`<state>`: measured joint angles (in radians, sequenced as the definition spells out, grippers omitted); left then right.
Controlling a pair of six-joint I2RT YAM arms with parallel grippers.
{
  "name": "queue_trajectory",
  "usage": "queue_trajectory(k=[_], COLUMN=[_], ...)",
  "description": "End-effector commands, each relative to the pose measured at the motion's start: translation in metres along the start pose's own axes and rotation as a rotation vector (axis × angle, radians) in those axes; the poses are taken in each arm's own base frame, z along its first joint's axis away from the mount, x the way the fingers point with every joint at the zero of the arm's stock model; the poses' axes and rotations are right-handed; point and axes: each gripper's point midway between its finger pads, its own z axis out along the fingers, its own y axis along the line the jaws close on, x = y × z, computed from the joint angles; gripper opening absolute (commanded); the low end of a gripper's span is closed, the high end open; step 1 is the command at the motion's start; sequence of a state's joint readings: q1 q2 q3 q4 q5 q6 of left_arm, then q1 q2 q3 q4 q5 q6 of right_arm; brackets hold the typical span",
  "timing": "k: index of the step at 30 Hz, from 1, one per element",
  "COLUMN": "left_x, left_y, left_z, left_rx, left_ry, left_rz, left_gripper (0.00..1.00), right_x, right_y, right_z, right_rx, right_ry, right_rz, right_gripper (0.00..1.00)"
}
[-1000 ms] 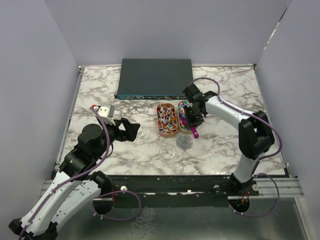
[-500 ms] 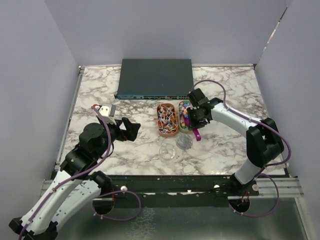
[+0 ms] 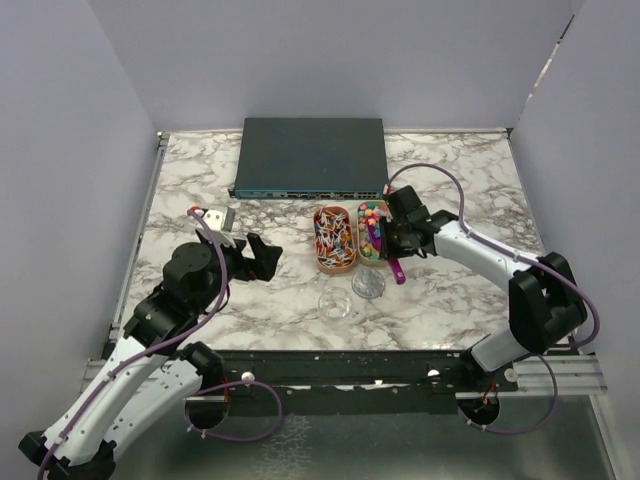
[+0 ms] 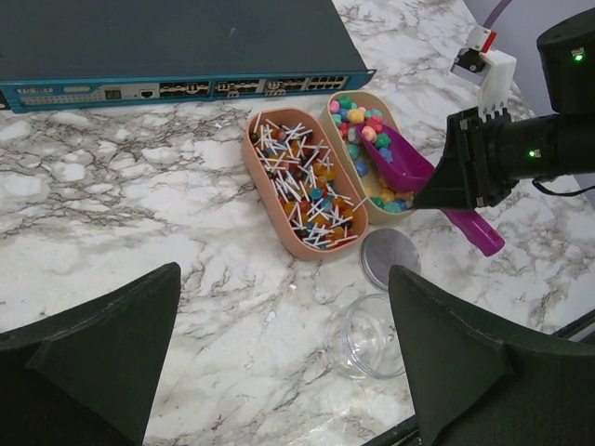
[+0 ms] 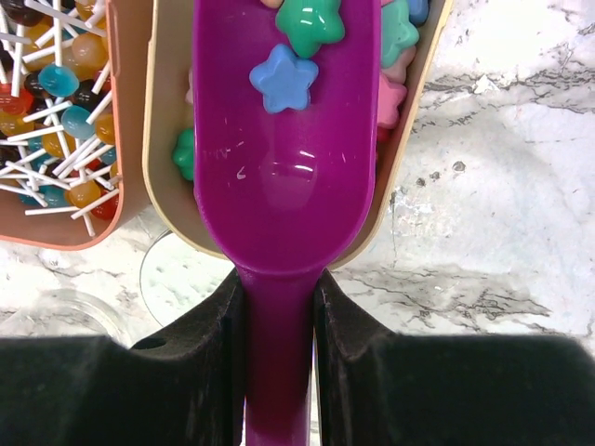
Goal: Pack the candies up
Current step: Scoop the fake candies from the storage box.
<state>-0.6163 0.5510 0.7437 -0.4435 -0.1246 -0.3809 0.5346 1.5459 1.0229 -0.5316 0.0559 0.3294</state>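
The candies [image 3: 371,222] are small pastel sweets, star-shaped up close, filling a tan oval tray [image 4: 336,107]. My right gripper [image 5: 279,290] is shut on the handle of the purple scoop [image 5: 284,177]. The scoop's bowl lies in the tray with a blue candy [image 5: 284,82] and a green one on it. The scoop [image 3: 391,258] and right gripper [image 3: 402,238] also show from above. My left gripper [image 4: 284,271] is open and empty above the marble, left of a clear empty jar [image 4: 369,335].
An orange tray of lollipops [image 3: 334,238] sits just left of the candy tray. The jar's round lid [image 3: 369,284] lies flat near the scoop handle, with the jar [image 3: 336,303] beside it. A dark network switch [image 3: 310,155] lies at the back.
My right arm has swung right and the scoop has turned to lie along the candy tray, its bowl further in. My left gripper has shifted slightly.
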Motion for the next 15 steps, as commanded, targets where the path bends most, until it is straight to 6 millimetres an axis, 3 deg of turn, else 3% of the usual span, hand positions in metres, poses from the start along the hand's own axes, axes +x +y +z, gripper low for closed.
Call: queue_trajectory(k=[1, 15], left_x=[0.001, 0.005], left_y=[0.006, 0.007], left_z=[0.003, 0.006], left_rx=[-0.025, -0.034], left_ry=[-0.004, 0.012], left_rz=[0.005, 0.004], left_gripper=[0.93, 0.94], right_x=[-0.022, -0.026], right_y=[0.002, 0.005], right_z=[-0.009, -0.037], right_rx=[-0.029, -0.091], right_ry=[-0.122, -0.306], right_rz=[-0.031, -0.156], right_gripper=[0.01, 0.01])
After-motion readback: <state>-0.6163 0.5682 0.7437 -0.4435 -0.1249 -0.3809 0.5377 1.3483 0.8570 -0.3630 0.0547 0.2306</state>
